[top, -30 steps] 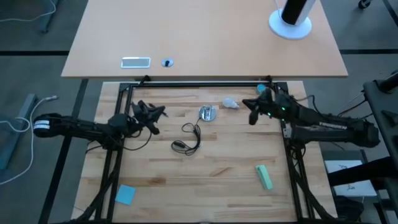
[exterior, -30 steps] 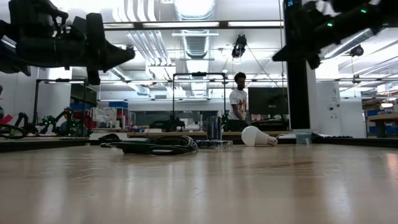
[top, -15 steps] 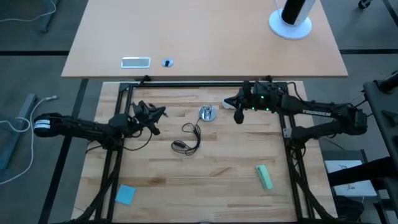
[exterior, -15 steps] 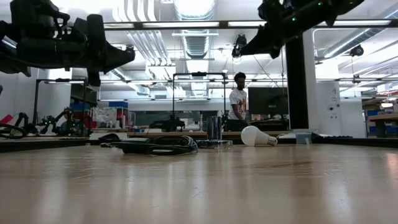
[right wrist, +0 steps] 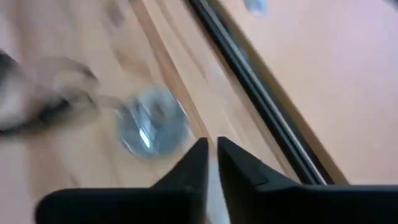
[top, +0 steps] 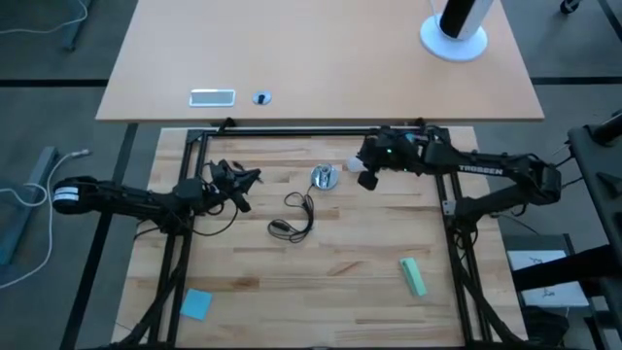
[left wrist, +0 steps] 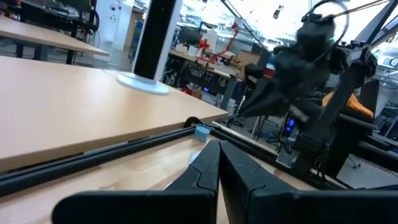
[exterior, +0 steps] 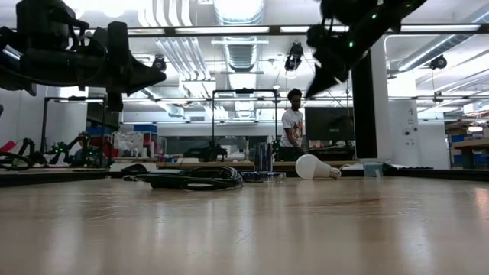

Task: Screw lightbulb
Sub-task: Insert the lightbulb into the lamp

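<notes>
Left gripper (top: 255, 176) hangs above the table's (top: 330, 292) left half, fingers (left wrist: 208, 163) pressed together, empty. A black cord (top: 296, 216) lies near mid-table. Beyond it, the socket (top: 324, 177) sits upright. The bulb (exterior: 315, 166) lies on its side just beside the socket, near the far edge. Right gripper (top: 368, 180) hovers over the bulb, fingers (right wrist: 198, 163) a narrow slit apart, holding nothing.

White lettering is showing along the right arm (top: 483, 170) in the high view; it looks like the maker's name, "TROSSEN", though the letters are small and only just legible. Nothing else is carrying text that can be read.
</notes>
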Controlling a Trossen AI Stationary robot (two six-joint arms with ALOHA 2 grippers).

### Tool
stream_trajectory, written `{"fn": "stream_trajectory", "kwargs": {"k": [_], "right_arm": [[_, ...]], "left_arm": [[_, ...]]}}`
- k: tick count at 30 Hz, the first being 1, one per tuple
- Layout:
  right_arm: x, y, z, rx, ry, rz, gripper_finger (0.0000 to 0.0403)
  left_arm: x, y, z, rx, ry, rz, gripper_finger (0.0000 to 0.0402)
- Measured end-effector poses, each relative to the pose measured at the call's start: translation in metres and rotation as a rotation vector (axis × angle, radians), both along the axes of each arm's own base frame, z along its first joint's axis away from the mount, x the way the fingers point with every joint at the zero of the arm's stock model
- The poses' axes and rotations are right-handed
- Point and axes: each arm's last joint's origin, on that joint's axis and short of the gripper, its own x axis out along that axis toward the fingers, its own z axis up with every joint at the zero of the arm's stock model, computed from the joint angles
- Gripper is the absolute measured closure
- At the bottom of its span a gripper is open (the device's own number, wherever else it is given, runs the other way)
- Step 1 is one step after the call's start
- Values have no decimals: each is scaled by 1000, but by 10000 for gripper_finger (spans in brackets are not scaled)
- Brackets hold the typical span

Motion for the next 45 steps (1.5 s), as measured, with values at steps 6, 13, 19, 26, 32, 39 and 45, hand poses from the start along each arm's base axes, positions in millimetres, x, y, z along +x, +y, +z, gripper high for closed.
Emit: {"fn": "stream_trajectory", "kwargs": {"k": [6,13,19,26,32,39,45], "right_arm": [[8,-22,-17,80,191,-95,262],[17,-50,-56,293,306,-80,178],[23,-71,-79,337,380,-121,137],[32,-86,-90,351,410,-134,124],[40,-91,-101,363,444,-127,139],[42,-93,-117,395,479,-144,170],[41,-92,-104,375,436,-152,241]], "left_arm": [[0,0,0,-1,3,1,402],[0,0,-2,-5,14,1,402],[0,0,-5,-10,46,1,401],[1,0,-6,-11,53,2,402],[2,0,-8,-13,69,2,401],[5,1,-14,-38,99,2,401],[7,1,-17,-64,104,0,401]]}}
